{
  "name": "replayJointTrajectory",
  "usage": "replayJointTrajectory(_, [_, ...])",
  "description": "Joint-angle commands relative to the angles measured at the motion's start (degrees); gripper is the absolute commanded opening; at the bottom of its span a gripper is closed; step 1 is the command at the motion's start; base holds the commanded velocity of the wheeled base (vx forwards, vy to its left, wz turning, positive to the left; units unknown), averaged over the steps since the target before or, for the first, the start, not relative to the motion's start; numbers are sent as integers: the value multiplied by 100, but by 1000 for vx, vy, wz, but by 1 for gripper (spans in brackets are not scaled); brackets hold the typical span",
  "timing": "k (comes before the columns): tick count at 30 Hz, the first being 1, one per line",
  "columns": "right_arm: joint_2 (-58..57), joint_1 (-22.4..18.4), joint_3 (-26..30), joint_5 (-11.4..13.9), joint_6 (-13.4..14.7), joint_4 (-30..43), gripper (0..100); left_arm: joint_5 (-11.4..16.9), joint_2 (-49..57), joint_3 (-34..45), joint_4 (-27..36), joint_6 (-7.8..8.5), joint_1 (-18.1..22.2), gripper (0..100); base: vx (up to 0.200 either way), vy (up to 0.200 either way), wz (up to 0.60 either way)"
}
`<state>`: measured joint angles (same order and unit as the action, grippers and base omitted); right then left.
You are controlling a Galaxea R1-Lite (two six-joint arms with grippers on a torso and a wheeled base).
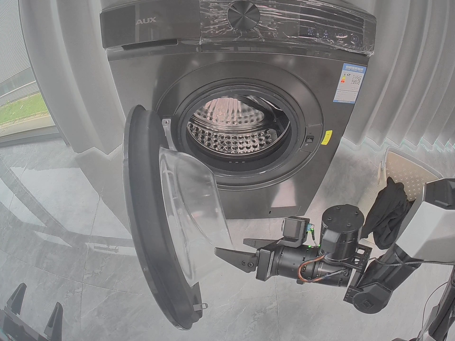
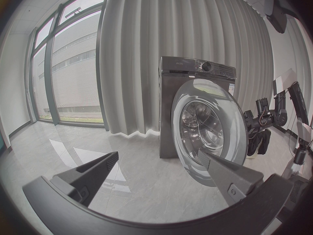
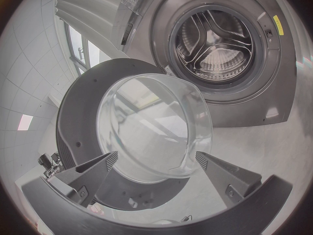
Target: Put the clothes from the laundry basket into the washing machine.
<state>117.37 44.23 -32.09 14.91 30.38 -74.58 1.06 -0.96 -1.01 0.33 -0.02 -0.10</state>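
The right pincer (image 1: 231, 246) stood wide and empty, its 2 tips just beside the glass bowl of the open door (image 1: 142, 204). Ahead of it, past the door, the washer (image 1: 142, 72) showed a bare drum (image 1: 232, 129). Behind the pincer, near its wrist, dark clothes (image 1: 386, 209) hung over the rim of the basket (image 1: 403, 166) on the floor. The left pincer (image 1: 37, 304) was also wide and empty, low and well apart on the door's other side.
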Motion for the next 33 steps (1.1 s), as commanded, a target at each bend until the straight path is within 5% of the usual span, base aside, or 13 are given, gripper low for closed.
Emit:
replayJointTrajectory(1, [436, -116, -246, 3, -6, 5, 100, -1, 96, 101, 2, -6, 1, 100, 0, 0, 0])
replayJointTrajectory(15, [1192, 376, -1116, 12, 3, 14, 100, 8, 96, 101, 2, -6, 1, 100, -43, 0, 0])
replayJointTrajectory(25, [1200, 359, -1406, 38, 12, 49, 100, 8, 96, 101, 2, 2, 1, 100, 0, 0, 0])
replayJointTrajectory(33, [1526, 376, -2346, 65, 179, 884, 100, 8, 96, 101, -7, -15, 1, 100, 0, 0, 0])
